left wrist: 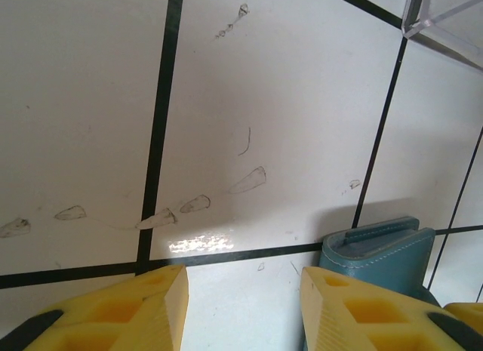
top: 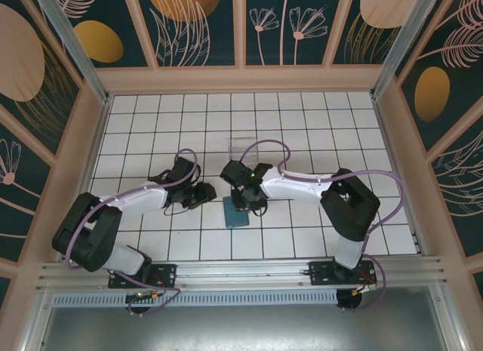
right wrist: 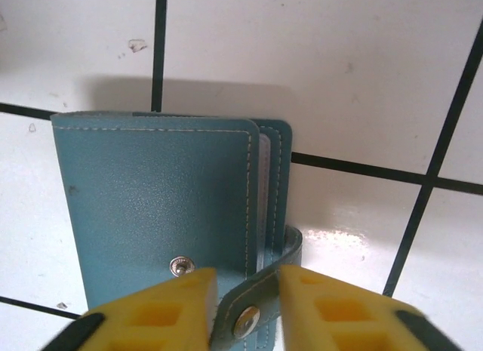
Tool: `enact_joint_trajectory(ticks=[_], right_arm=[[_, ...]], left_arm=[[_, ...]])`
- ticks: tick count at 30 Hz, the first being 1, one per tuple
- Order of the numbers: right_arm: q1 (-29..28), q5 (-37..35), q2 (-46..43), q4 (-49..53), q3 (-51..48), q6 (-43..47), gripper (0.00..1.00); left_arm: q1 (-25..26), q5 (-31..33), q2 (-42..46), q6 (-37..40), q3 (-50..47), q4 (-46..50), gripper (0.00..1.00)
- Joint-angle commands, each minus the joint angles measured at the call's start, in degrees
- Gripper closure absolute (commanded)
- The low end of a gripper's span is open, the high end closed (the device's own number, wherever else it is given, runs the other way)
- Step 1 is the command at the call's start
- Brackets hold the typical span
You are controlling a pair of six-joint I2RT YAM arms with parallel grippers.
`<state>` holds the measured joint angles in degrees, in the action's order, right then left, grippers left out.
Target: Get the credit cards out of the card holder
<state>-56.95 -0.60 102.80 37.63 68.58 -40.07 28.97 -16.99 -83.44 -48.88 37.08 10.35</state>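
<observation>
The teal-blue card holder lies folded flat on the white tiles. In the right wrist view the card holder has its snap strap undone and lifted off the stud. My right gripper is closing on that strap, one yellow pad on each side. The credit cards are hidden inside the folded holder. My left gripper hovers open over bare tile just left of the card holder, with nothing between its fingers. From above, the left gripper and right gripper flank the holder's far end.
A clear plastic box stands a couple of tiles beyond the holder, its corner at the top right of the left wrist view. Raised walls ring the tiled floor. Scuff marks dot the tiles.
</observation>
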Motion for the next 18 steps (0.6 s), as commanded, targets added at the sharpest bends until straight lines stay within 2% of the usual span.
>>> enact_joint_trajectory(ticks=[1,7,10,18], right_arm=[[0.3,-1.3,-1.5,1.6,0.0,-1.1,0.8],[0.1,-1.1,-3.4,1.2,0.6,-0.8,1.0],[0.2,-0.5,-5.1,0.3,1.6,-1.2,1.0],[0.4,5.1,-10.9,-4.5,0.4,-3.9,1.0]], left_arm=[[-0.2,-1.7,1.0,0.6,0.7,1.6,0.56],[1.1,-4.4,1.4,0.9,1.6,0.5,0.53],[2.2,-6.5,1.6,0.1,2.4,-0.5,0.51],[3.8,-5.4,2.5,1.4,4.4,3.3,0.44]])
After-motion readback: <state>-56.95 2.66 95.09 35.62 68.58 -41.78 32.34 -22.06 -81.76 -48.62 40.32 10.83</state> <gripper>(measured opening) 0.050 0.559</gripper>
